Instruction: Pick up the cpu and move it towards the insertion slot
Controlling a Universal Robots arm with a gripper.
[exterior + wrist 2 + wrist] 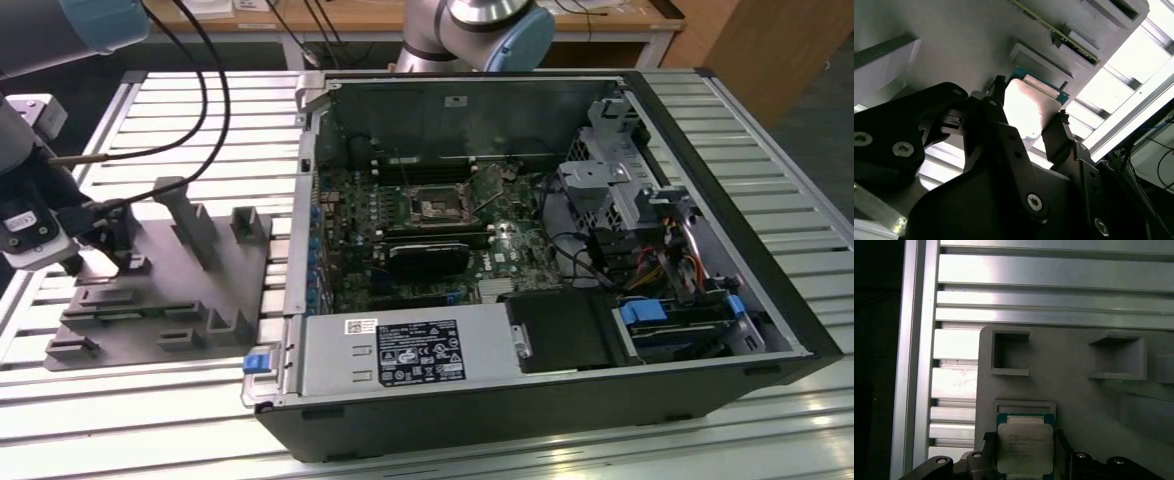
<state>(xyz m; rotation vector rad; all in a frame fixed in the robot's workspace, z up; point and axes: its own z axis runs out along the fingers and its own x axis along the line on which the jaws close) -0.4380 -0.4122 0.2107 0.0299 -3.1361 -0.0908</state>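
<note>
- One robot arm's end effector [1030,100] reaches down over a grey plastic holder [174,300] at the exterior view's left, on a slatted metal surface [200,110].
- The end effector is mostly open. In both wrist views its two dark fingers [996,115] stand against two opposite edges of the cpu [1029,110], so I judge it to be gripping the chip.
- The cpu is a small square with a silvery top on a green board. It sits between the fingers at a shallow square pocket of the holder. I cannot tell whether it has risen out of that pocket or rests in it.
- The insertion slot [438,207] is a small square socket with a metal frame and a dark centre. It lies on the circuit board inside the open computer case [787,330], in the middle of the exterior view and well apart from the cpu.
- Progress, as I judge it: the reach is done and the grasp appears made. The carry across to the slot is not yet done, so most of the task is left.
- Counts: one cpu, one insertion slot, one holder, one open computer case and two fingers. In the first wrist view, two empty square pockets [1011,355] lie beyond the cpu's own.
</note>
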